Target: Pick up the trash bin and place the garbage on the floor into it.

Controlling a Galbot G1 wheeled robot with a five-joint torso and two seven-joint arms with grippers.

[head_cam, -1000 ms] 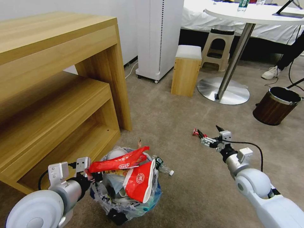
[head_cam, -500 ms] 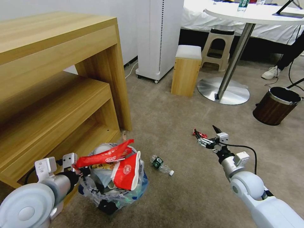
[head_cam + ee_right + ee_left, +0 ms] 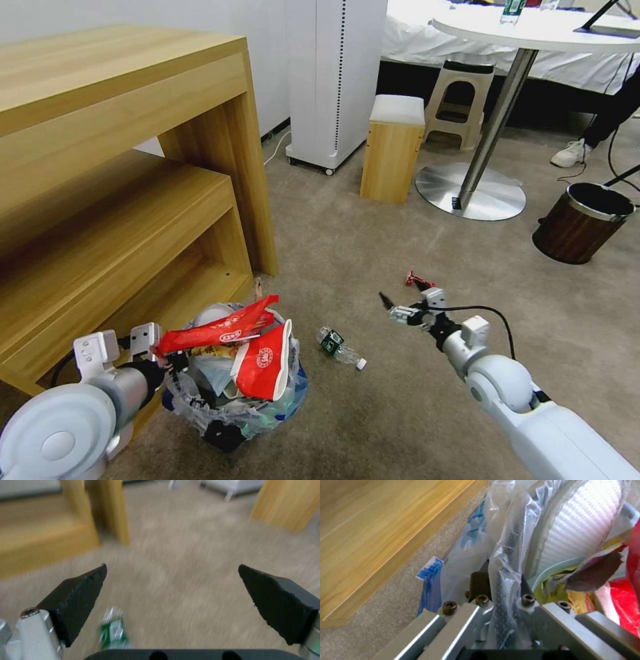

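The small round black trash bin [image 3: 227, 427] lined with a crinkly clear plastic bag stood on the beige carpet floor [image 3: 373, 240], just beside the lower corner of the light wooden shelf unit [image 3: 120, 220]. It was heaped past its rim. On top lay a long red wrapper with white print [image 3: 217, 328], and against it leaned a crushed red-and-white paper bowl [image 3: 263, 363]. Under these showed a pale rounded item and yellow packaging, too jumbled to name.

The left gripper [image 3: 501, 600] was clamped on the bin's rim at the side nearest the shelf unit, its two dark fingers pinching a fold of the clear bag and the black rim between them. A white woven slipper [image 3: 580, 527] and a blue patch of plastic [image 3: 430, 567] lay close by it.

The right gripper [image 3: 400, 308] hung low over the carpet with its black pointed fingers [image 3: 80, 592] spread wide and holding nothing. A small clear plastic bottle with a green label [image 3: 339, 347] lay on the floor between the bin and this gripper. A small red wrapper [image 3: 417, 279] lay on the carpet just beyond the gripper.

A brown wood-patterned bin with a metal rim [image 3: 581, 223] stood well apart.
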